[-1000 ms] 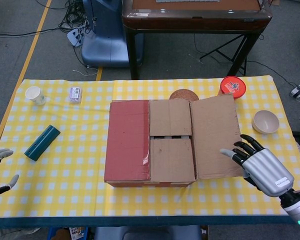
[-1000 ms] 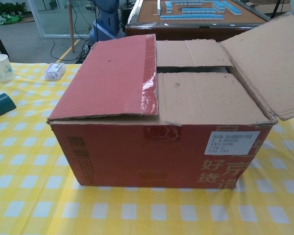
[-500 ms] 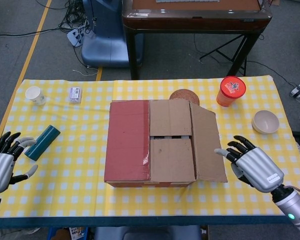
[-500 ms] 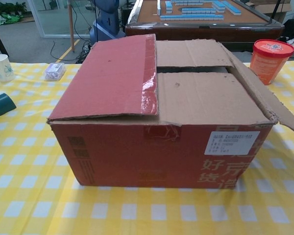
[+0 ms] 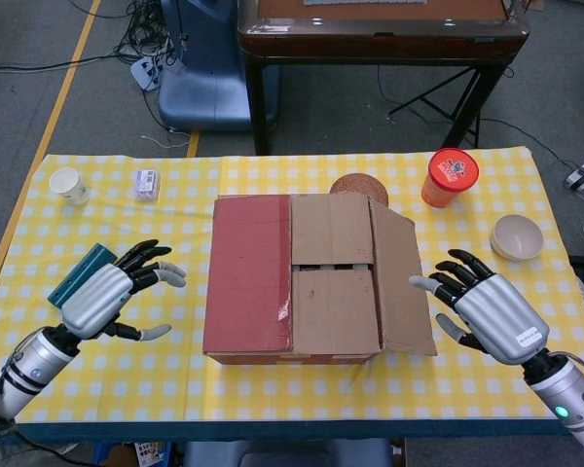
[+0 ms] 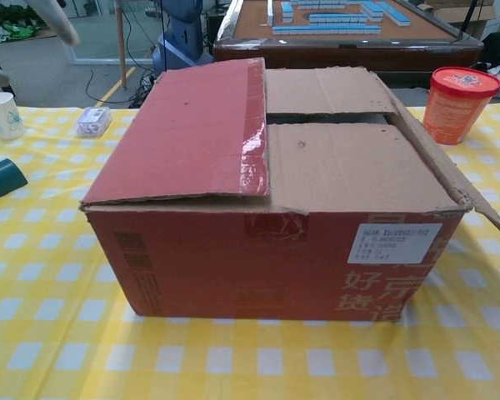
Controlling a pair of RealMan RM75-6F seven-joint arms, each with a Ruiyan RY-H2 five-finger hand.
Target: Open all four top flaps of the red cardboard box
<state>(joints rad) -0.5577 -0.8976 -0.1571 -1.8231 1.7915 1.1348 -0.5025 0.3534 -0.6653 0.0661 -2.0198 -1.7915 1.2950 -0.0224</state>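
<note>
The right flap is dropping away from the box: a second ago it was lying out nearly flat and wide towards the right hand, and now it is hanging down the right side, showing only as a narrow slanted strip from above and as an edge sloping off the corner in the chest view. The right hand has moved a little towards the box and is holding nothing, its fingers spread wide, hovering just beside that flap without touching it as far as I can tell.

The left hand is coming in fast. A second ago it was barely showing at the counter's left edge; now it is well onto the yellow check cloth, fingers apart and empty, pointing towards the box but not yet near it. It is passing over the teal block, which is mostly hidden behind it.

The box is sitting in the middle of the counter, unmoved. Its red left flap is lying closed on top, overlapping the two brown inner flaps, which are also flat and shut.

So I'd say one flap of four is done, and the left hand is lining up for the red one next; the two inner flaps can only come after that. The free edge with the torn tape looks like the place to get fingers under
</note>
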